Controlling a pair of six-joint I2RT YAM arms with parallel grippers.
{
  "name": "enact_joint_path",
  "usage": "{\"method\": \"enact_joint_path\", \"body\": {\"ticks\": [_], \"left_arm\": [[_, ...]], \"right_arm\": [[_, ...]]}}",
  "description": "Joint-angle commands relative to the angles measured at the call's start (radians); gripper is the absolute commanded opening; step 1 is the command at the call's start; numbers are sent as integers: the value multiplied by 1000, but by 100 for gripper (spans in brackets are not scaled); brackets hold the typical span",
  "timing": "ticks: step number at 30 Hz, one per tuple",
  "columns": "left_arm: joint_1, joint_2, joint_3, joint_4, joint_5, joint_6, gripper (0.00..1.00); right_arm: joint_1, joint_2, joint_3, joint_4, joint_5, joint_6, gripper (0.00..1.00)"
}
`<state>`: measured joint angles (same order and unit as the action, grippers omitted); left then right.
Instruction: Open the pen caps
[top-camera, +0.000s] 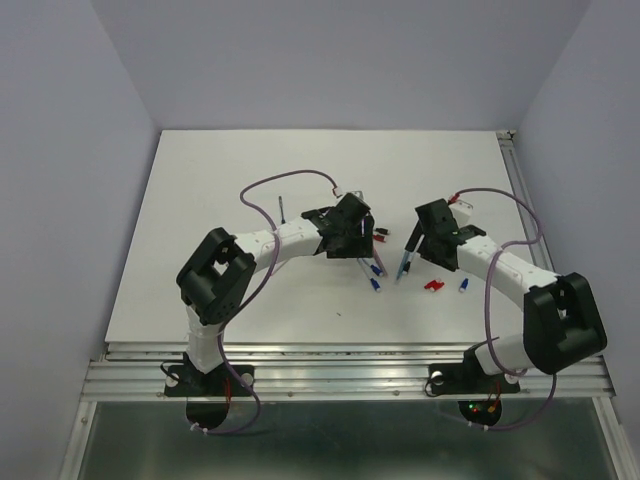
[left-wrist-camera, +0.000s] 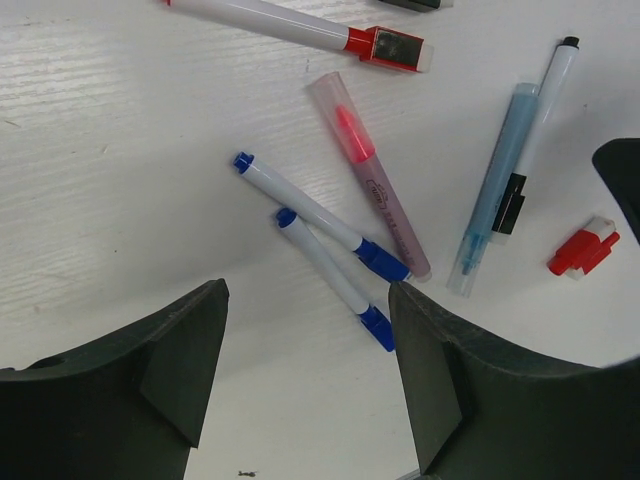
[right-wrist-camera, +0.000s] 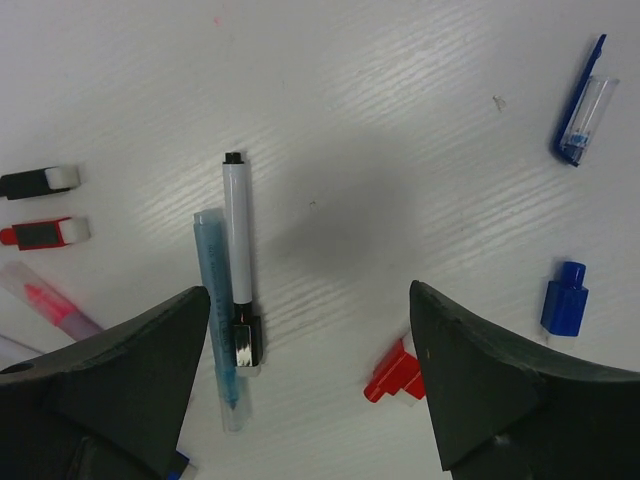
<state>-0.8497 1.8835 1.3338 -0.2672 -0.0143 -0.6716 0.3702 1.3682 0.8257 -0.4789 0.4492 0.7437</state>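
Caps (left-wrist-camera: 382, 262) of blue plastic, fitted on the ends of two white pens (left-wrist-camera: 300, 200), lie on the worktop (left-wrist-camera: 110, 170) directly under the left tool (left-wrist-camera: 305, 300). In the left wrist view both pens run on a slant. Their small blue tips are at upper left and their capped ends at lower right, and the two lie nearly parallel, just beside each other. The lower pen's cap lies just beside the inner face of the finger (left-wrist-camera: 430, 380) on the right of that view. Its long axis crosses the line between the fingers obliquely, not squarely.

The left tool stands wide and holds nothing. The right tool (right-wrist-camera: 310, 298) is likewise wide and empty. Under it lie two loose red caps (right-wrist-camera: 393, 377) and a loose blue cap (right-wrist-camera: 565, 298), all already off, and a white pen with a black tip (right-wrist-camera: 237, 240) touching a pale blue pen (right-wrist-camera: 210, 270).

Seen from above, the capped pens lie between the two arms, but only the left tool has them between its fingers. Judgement: the left arm is better placed to take a barrel, once its wrist turns so that the fingers close across the pen. The right arm would have to reach to its left for the cap end.
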Motion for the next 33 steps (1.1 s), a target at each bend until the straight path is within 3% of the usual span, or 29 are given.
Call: {"method": "enact_joint_path", "body": {"ticks": [1, 13, 22, 33], "left_arm": [[-8, -9, 50, -4, -6, -5, 76], [-12, -14, 44, -6, -4, 15, 76], [-12, -27, 25, 0, -3, 23, 77], [-12, -24, 28, 6, 2, 40, 77]], "right_arm": [[-13, 31, 16, 69, -32, -13, 85], [-34, 153, 39, 131, -14, -10, 65], [-34, 216, 75, 151, -29, -3, 63], [-36, 177, 89, 151, -41, -4, 63]]}}
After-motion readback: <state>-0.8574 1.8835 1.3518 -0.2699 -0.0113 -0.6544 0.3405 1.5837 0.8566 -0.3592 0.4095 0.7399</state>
